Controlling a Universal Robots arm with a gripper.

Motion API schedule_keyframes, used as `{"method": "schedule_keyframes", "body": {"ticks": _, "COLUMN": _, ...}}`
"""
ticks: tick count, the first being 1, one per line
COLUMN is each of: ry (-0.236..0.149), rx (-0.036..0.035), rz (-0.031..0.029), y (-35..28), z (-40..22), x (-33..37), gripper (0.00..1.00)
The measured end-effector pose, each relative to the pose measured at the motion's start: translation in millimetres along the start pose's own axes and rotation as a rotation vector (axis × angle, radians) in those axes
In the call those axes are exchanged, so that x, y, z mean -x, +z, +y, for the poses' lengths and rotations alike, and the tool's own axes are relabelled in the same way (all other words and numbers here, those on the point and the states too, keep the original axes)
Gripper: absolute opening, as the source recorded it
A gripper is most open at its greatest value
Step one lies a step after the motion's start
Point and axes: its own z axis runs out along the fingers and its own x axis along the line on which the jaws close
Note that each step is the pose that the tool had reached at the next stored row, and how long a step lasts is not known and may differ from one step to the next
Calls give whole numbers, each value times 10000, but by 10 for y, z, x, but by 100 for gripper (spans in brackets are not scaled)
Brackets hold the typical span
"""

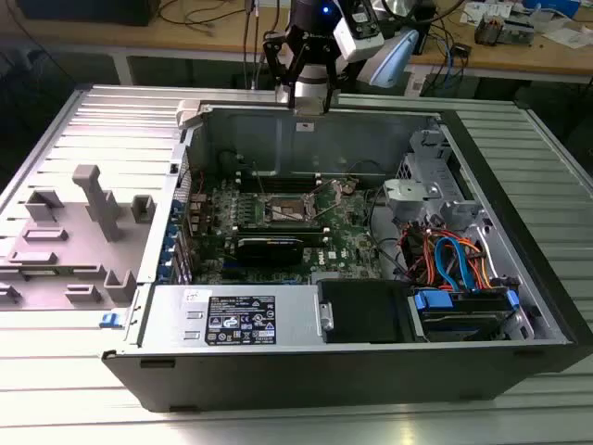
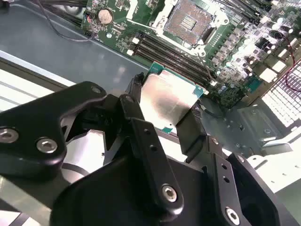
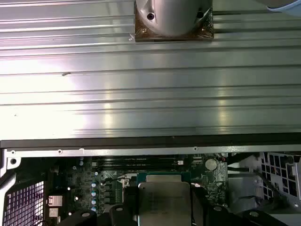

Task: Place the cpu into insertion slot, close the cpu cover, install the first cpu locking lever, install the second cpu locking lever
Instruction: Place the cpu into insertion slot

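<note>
cpu (image 2: 167,101) held btwn jaws, insertion slot (image 2: 190,21) uncovered

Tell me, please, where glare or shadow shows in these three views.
Second wrist view: a bright sheen washes out the metal top of the cpu held in the tool. First wrist view: broad white glare across the ribbed metal surface. Exterior view: the motherboard lies dim inside the case.
</note>
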Motion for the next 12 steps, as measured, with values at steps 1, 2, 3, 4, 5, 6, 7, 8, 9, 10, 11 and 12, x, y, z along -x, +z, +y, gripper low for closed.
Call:
{"method": "schedule_keyframes", "body": {"ticks": 1, "ry": 1, "rx": 0, "rz": 0, "y": 0, "z": 0, "x": 0, "gripper": 55}}
{"method": "schedule_keyframes", "body": {"ticks": 2, "ry": 1, "rx": 0, "rz": 0, "y": 0, "z": -1, "x": 0, "gripper": 55}}
{"method": "schedule_keyframes", "body": {"ticks": 3, "ry": 2, "rx": 0, "rz": 0, "y": 0, "z": -3, "x": 0, "gripper": 55}}
{"method": "schedule_keyframes", "body": {"ticks": 4, "ry": 1, "rx": -3, "rz": 0, "y": -1, "z": -6, "x": 0, "gripper": 55}}
{"method": "schedule_keyframes", "body": {"ticks": 5, "ry": 0, "rx": -4, "rz": 1, "y": -2, "z": -13, "x": 0, "gripper": 55}}
{"method": "schedule_keyframes", "body": {"ticks": 6, "ry": 0, "rx": -4, "rz": 0, "y": -3, "z": -27, "x": 1, "gripper": 55}}
{"method": "schedule_keyframes", "body": {"ticks": 7, "ry": 1, "rx": -5, "rz": 1, "y": -4, "z": -36, "x": 1, "gripper": 55}}
{"method": "schedule_keyframes", "body": {"ticks": 8, "ry": 1, "rx": -5, "rz": 0, "y": -5, "z": -49, "x": 1, "gripper": 55}}
{"method": "schedule_keyframes", "body": {"ticks": 9, "ry": 1, "rx": -5, "rz": 0, "y": -5, "z": -60, "x": 1, "gripper": 55}}
{"method": "schedule_keyframes", "body": {"ticks": 10, "ry": 1, "rx": -6, "rz": 0, "y": -7, "z": -70, "x": 2, "gripper": 55}}
{"method": "schedule_keyframes", "body": {"ticks": 11, "ry": 1, "rx": -6, "rz": 0, "y": -7, "z": -82, "x": 2, "gripper": 55}}
{"method": "schedule_keyframes", "body": {"ticks": 12, "ry": 1, "rx": -8, "rz": 0, "y": -9, "z": -96, "x": 2, "gripper": 55}}
